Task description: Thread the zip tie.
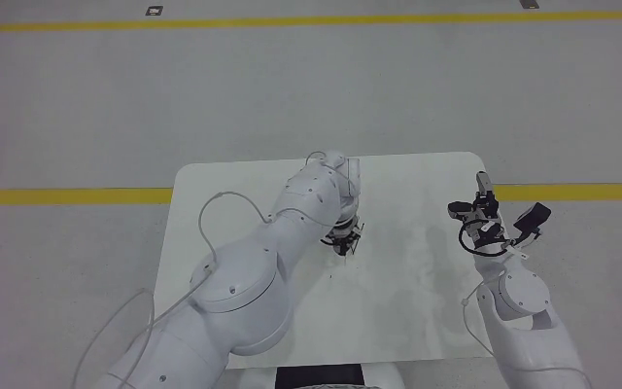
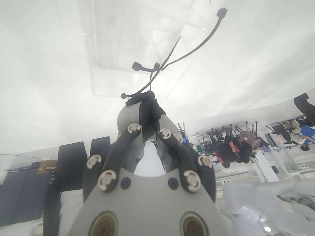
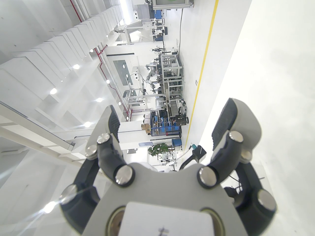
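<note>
Grip matters: your left gripper (image 2: pixel 147 97) is pinched shut on a zip tie (image 2: pixel 196 47) by the clear box (image 2: pixel 110 50), seemingly with more than 1 caught, so isolate 1 strap before you bring over the right gripper (image 3: pixel 172 114), its jaws spread wide near the edge of the table (image 1: pixel 408 292).

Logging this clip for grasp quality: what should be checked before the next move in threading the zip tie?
1. Left gripper shut on a zip tie: ok.
2. Only one tie held: cannot tell; several cross there.
3. Right gripper open and empty: ok.
4. Right gripper close to the tie: not ok; it sits apart, near the table edge.
</note>
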`<action>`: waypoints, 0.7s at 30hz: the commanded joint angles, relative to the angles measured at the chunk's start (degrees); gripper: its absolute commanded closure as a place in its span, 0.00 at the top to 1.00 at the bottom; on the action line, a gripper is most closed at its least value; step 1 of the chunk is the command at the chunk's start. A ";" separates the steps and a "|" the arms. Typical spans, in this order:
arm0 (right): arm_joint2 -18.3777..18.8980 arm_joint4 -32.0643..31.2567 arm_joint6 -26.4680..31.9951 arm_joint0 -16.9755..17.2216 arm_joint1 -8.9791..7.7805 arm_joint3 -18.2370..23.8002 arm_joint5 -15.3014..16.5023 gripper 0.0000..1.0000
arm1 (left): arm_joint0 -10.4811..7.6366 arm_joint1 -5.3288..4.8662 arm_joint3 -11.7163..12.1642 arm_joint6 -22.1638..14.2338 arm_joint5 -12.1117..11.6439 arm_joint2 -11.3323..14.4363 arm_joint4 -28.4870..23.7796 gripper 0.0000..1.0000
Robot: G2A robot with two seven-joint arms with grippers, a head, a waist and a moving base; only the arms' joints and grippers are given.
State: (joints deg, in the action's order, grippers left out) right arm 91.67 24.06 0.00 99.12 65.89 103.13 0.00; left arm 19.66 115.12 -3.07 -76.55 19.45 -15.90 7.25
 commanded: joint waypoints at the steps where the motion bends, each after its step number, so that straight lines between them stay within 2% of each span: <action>1: 0.00 0.00 0.00 0.00 0.00 0.00 0.00 1.00 | 0.21 -0.04 0.07 -0.52 0.01 0.08 -0.04 0.00; 6: 0.00 0.00 0.00 0.00 0.00 0.00 0.00 1.00 | 0.54 -0.17 0.76 -1.81 0.03 0.22 -0.23 0.00; 14: 0.00 0.00 0.00 0.00 0.00 0.00 0.00 1.00 | 0.34 -0.41 3.07 -1.39 0.03 -0.46 -2.43 0.00; 18: 0.00 0.00 0.00 0.00 0.00 0.00 0.00 1.00 | 0.19 -1.11 3.07 -1.91 0.03 -1.17 -4.38 0.00; 21: 0.00 0.00 0.00 0.00 0.00 0.00 0.00 1.00 | 0.18 -2.00 3.07 -0.85 0.03 -1.51 -5.38 0.00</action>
State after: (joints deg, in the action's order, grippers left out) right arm 91.67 24.06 0.00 99.12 65.89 103.13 0.00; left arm 19.79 113.38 0.00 -77.79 19.48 -17.27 2.26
